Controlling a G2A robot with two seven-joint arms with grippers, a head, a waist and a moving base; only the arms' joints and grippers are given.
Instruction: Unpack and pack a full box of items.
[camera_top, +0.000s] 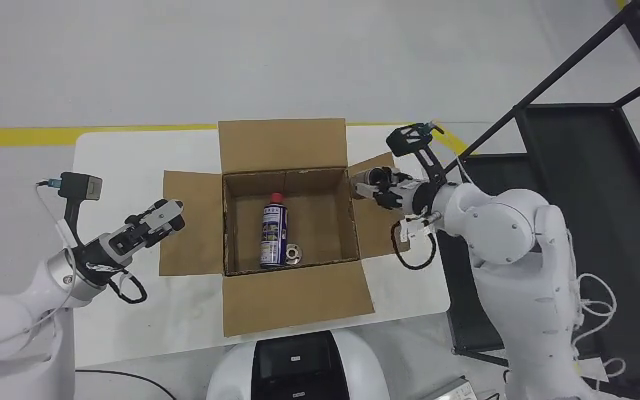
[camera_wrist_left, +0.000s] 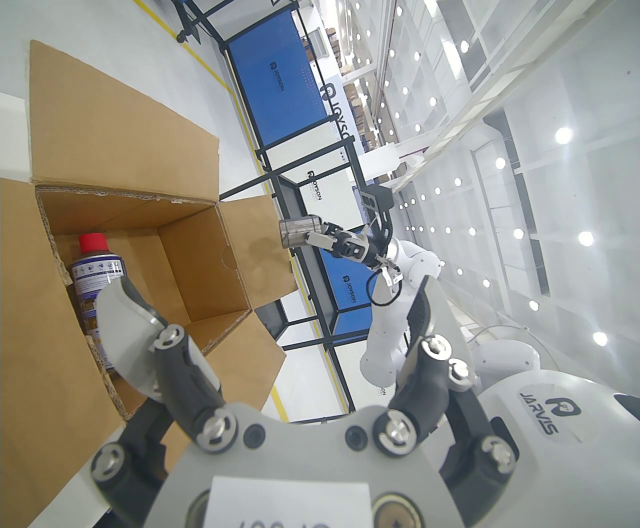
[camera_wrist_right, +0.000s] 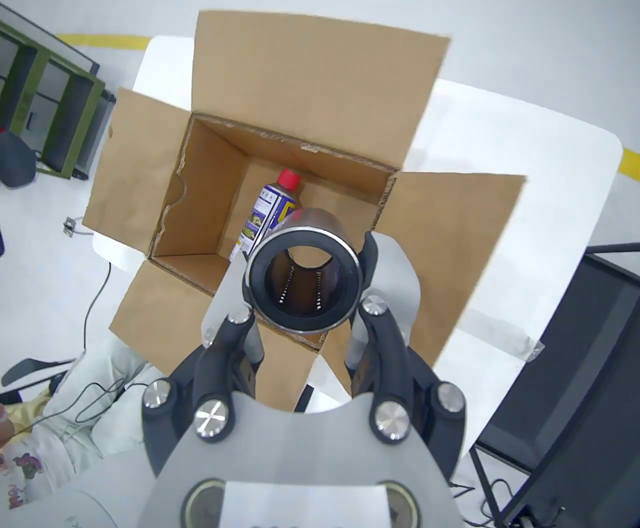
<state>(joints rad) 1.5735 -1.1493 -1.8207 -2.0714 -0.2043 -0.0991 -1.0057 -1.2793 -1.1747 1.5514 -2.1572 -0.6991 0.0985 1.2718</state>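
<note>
Right wrist view looks along the right gripper (camera_wrist_right: 306, 270), whose two fingers are pressed against the sides of a metal bearing sleeve (camera_wrist_right: 320, 227). The bore of the sleeve faces the camera, so its long axis runs along the fingers and lies nearly level, pointing across the box.

From above, the sleeve (camera_top: 362, 183) hangs just over the right wall of the open cardboard box (camera_top: 290, 182), above the right flap, so the opening lies to the robot's left of it and lower. I cannot tell whether the sleeve is going in or coming out.

On the box floor a spray can (camera_top: 271, 232) lies flat, red cap toward the far wall, with a small metal ring (camera_top: 295, 255) just beside its near end. If the sleeve goes in, I judge the free floor between can and right wall as the place.

The left gripper (camera_wrist_left: 272, 305) is spread wide, holds nothing and waits with its fingertips over the outer part of the left flap. The right arm is clearly nearer.
</note>
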